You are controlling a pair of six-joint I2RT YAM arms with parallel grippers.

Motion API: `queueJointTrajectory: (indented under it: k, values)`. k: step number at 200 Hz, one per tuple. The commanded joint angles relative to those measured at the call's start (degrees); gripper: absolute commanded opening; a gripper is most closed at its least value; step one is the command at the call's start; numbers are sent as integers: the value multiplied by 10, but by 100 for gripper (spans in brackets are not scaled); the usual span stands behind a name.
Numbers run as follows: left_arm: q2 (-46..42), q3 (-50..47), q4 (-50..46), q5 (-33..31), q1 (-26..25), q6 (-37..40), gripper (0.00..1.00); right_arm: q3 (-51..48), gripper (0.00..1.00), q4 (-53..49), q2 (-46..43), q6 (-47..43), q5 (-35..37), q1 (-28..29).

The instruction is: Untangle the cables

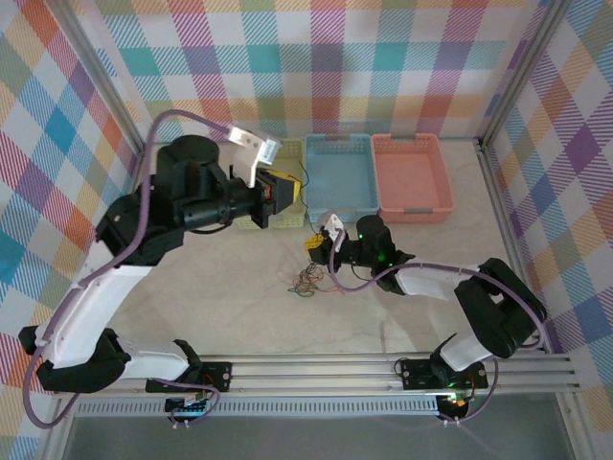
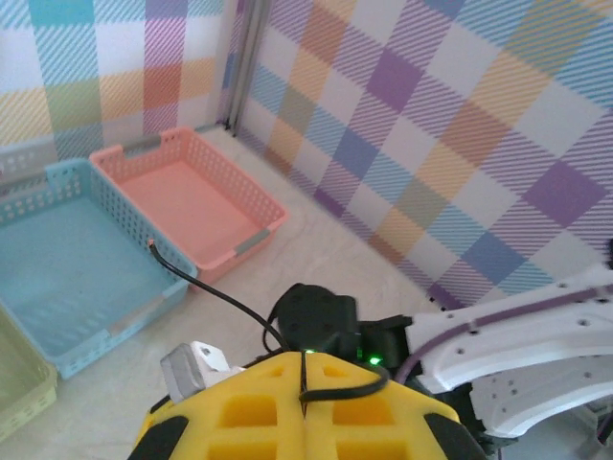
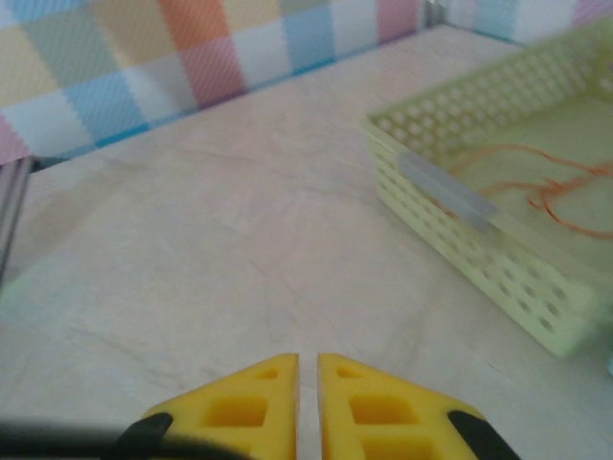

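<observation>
left tool [image 2: 305, 364] is clamped on a black cable [image 2: 222, 295], up off the surface [image 3: 192, 240]. right tool [image 3: 307, 364] pressed nearly together, low near the tangle of cables [image 1: 306, 281]. orange cable [image 3: 536, 182] lies in the green basket [image 3: 460, 240].

Thin orange-brown and green cables [image 1: 307, 280] lie in a small loose tangle on the tabletop [image 1: 239, 307], near its centre. One black cable [image 2: 206, 286] arcs up from the closed left tool [image 2: 305, 383]. An orange strand [image 3: 536, 182] lies looped inside the yellow-green basket [image 3: 450, 196].
</observation>
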Motion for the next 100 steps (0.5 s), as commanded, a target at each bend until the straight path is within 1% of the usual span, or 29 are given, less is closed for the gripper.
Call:
queueJointTrajectory:
  k: [1,25,37,44,71,100]
  values:
    - [-11,58,-35,-1,2,22,0,29,14,-32,11,33,30,-21]
    - [-20,106,-44,-31,3,39,0,54,16,-99,22,28,60,-24]
    - [-28,116,-38,-48,3,46,0,61,20,-118,27,27,73,-25]
    - [-34,120,-33,-58,3,50,0,63,21,-125,27,30,86,-26]
    - [-60,116,-10,-94,3,63,0,68,21,-153,32,35,127,-30]
    - [-92,85,28,-123,3,69,0,79,21,-186,40,39,157,-33]
